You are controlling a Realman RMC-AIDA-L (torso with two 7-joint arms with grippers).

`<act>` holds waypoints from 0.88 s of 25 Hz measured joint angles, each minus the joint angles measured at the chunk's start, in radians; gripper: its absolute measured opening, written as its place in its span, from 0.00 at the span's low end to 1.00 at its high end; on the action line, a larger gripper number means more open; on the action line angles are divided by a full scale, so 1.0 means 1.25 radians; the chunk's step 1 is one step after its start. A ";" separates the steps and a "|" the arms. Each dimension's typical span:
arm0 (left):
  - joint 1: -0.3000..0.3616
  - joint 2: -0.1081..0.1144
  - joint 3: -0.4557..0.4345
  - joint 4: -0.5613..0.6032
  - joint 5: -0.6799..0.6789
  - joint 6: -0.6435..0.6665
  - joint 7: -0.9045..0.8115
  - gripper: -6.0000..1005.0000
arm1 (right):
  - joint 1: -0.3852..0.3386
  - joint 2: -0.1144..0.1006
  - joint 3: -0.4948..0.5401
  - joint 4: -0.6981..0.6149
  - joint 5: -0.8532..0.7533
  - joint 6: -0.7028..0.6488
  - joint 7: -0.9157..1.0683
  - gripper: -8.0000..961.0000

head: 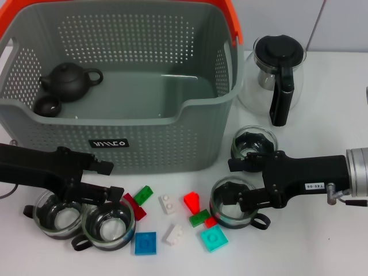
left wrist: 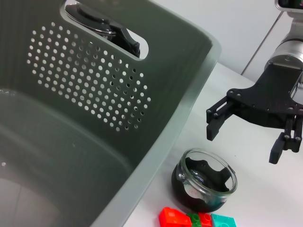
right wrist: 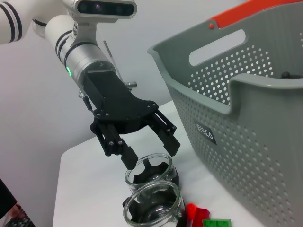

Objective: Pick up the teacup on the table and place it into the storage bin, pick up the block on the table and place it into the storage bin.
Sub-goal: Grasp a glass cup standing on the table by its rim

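- Head view: the storage bin [head: 155, 138], grey and perforated with an orange handle, stands at the back left of the white table [head: 333, 103]. Inside it, at its left end, lie a dark teapot [head: 70, 80] and a small dark cup [head: 47, 106].
- Head view: the left gripper [head: 102, 179] hangs low in front of the bin with its fingers apart, just above two glass teacups [head: 108, 225] that stand touching side by side.
- Head view: the right gripper [head: 238, 181] reaches in from the right with its fingers spread, between a rear glass teacup [head: 253, 144] and a front glass teacup [head: 233, 204].
- Head view: loose blocks [head: 195, 202] in red, green, white and blue lie on the table between the two pairs of cups. A glass pot [head: 275, 75] with a black lid stands to the right of the bin.
- Left wrist view: the bin wall [left wrist: 94, 94] fills most of the frame. Beside it stands one glass teacup [left wrist: 204, 185], with the right gripper [left wrist: 246, 139] spread wide above it and holding nothing.
- Right wrist view: the left gripper [right wrist: 149, 151] hovers with its fingers parted over the pair of teacups [right wrist: 152, 201], empty, beside the bin's front wall [right wrist: 246, 137].
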 joint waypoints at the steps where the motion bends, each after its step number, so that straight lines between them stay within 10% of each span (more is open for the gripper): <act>1: 0.000 0.000 0.000 0.000 0.000 0.000 0.000 0.75 | 0.000 0.000 0.000 0.000 0.000 0.000 0.000 0.95; 22: 0.001 -0.001 0.000 0.001 0.007 -0.002 -0.022 0.75 | 0.000 0.002 0.003 0.001 0.000 -0.001 0.018 0.95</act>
